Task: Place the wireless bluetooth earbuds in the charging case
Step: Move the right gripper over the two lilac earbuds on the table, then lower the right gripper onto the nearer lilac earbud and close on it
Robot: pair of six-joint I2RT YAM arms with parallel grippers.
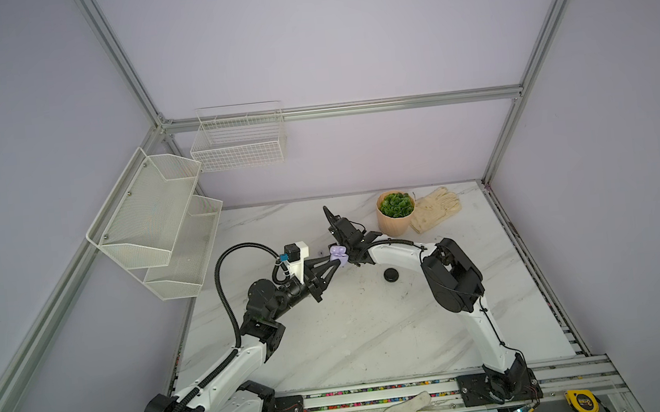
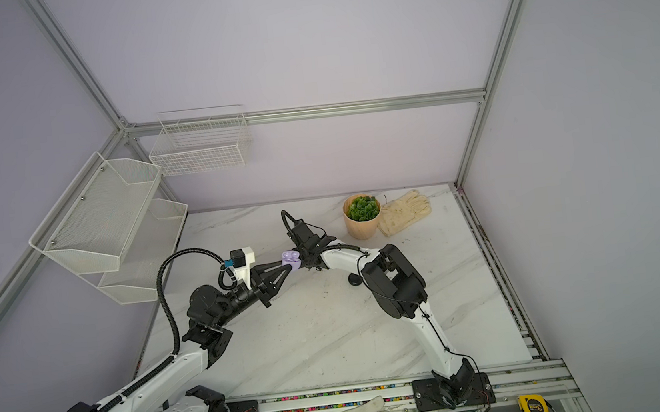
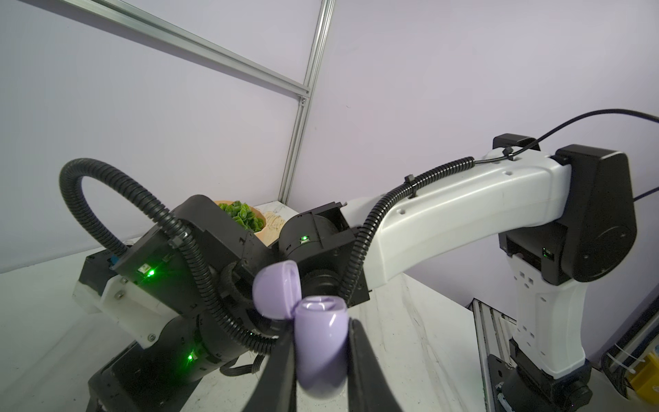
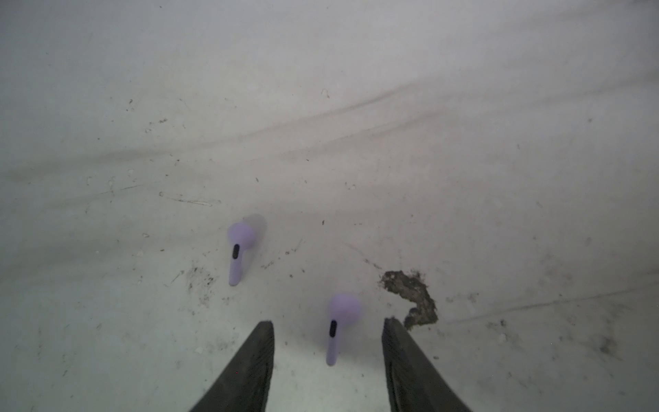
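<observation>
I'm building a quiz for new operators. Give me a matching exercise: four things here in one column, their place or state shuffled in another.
1. lilac case
2. black case
3. lilac earbud
4. plant pot

A. beside a pale glove
B. on the table, between the fingers of the open right tool
C. gripped by the left tool, lid open
D. on the table, nothing holding it

Pairs: 1-C, 2-D, 3-B, 4-A

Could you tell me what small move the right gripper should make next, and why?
Probably close the right gripper on the nearer lilac earbud: it lies on the table between the open jaws, untouched, while the left gripper holds the lilac case with its lid open, apparently ready to receive it.
</observation>
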